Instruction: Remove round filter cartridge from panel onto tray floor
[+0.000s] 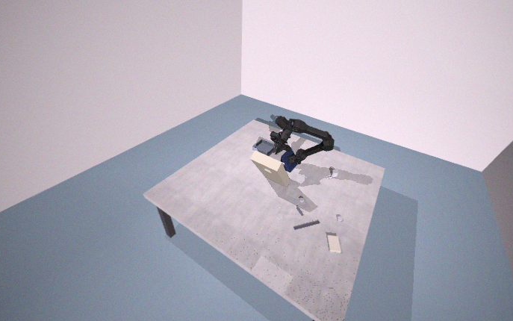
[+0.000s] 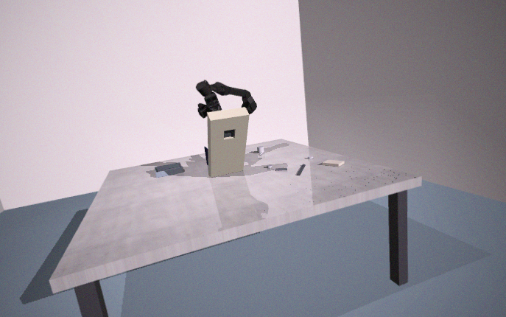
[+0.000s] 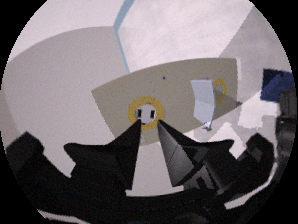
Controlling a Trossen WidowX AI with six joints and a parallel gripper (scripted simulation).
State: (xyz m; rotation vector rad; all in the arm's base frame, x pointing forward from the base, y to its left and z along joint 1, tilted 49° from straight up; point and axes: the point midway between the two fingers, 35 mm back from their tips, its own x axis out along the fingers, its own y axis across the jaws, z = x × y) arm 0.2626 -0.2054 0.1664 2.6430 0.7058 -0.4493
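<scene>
The service panel [image 1: 278,173] [image 2: 227,157] [image 3: 177,75] stands upright on the table. In the wrist view the round pale cartridge [image 3: 146,114] sits in it inside a yellow ring, with two dark slots side by side. My gripper [image 3: 149,122] [image 1: 280,149] is partly open, a narrow gap between its fingertips and nothing in it. The tips appear just below the cartridge face in the wrist view; I cannot tell whether they touch it. In the exterior view the panel hides the fingers. The tray [image 1: 255,147] [image 2: 161,174] lies beside the panel, with no cartridge visible in it.
A pale blue plate [image 3: 203,100] shows before the panel, near a second yellow ring [image 3: 224,91]. The blue arm base [image 1: 289,163] is close behind the panel. A white cup [image 1: 334,172] [image 2: 260,149], a dark bar [image 1: 306,225] [image 2: 300,169] and a cream block [image 1: 333,242] [image 2: 332,163] lie farther off.
</scene>
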